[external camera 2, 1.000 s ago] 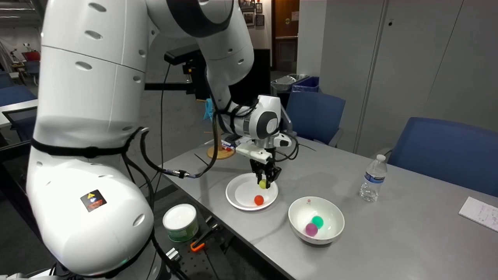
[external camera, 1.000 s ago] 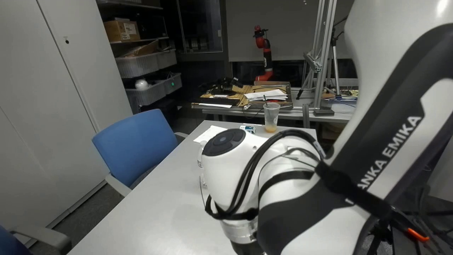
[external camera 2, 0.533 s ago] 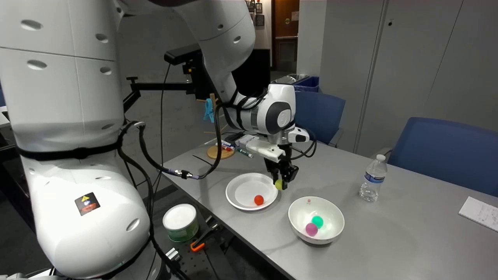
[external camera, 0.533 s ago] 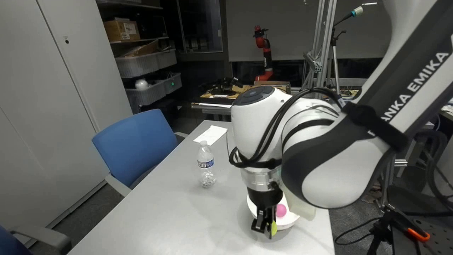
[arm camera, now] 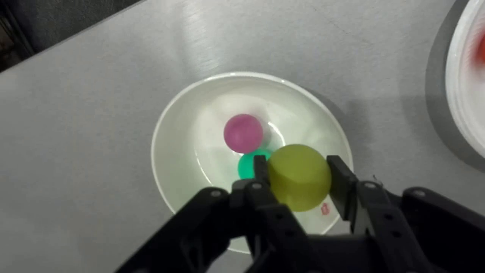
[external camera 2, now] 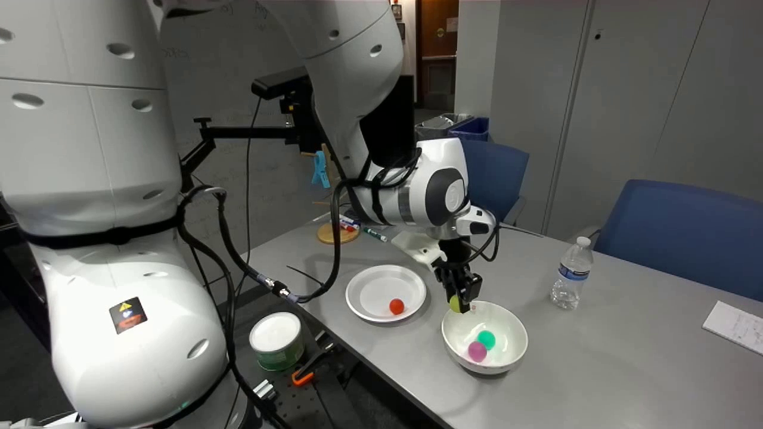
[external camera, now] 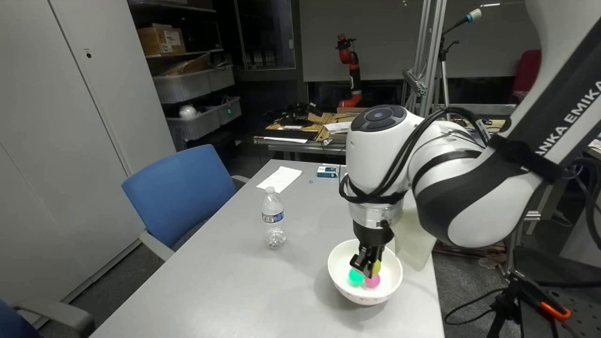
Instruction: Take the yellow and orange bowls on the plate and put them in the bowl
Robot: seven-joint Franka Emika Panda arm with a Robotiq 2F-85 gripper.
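Two balls define the task: a yellow ball (arm camera: 299, 177), clasped between the fingers (arm camera: 261, 168) of the gripper (arm camera: 298, 167), and an orange ball (external camera 2: 396, 307), which lies on the plate (external camera 2: 372, 286). The governing relation is vertical: in the wrist view the yellow ball hangs within the outline of the white bowl (arm camera: 178, 151), off-centre toward the red mark (arm camera: 325, 209) on the inner wall. In an exterior view it overlaps the rim nearest the plate; its height above the bowl cannot be told exactly. Being round, it has no long axis, so wrist angle probably matters little. A green ball (arm camera: 247, 167) and a purple ball (arm camera: 243, 133) lie in the bowl, the green one partly hidden in the wrist view. A slight shift toward the bowl's middle would likely make release safer, since a drop close to the rim might glance outward. The edge of the table (arm camera: 75, 125) runs near the bowl; a water bottle (external camera 2: 572, 274) stands well apart. Room for retreat appears greatest upward, after which the orange ball likely follows.
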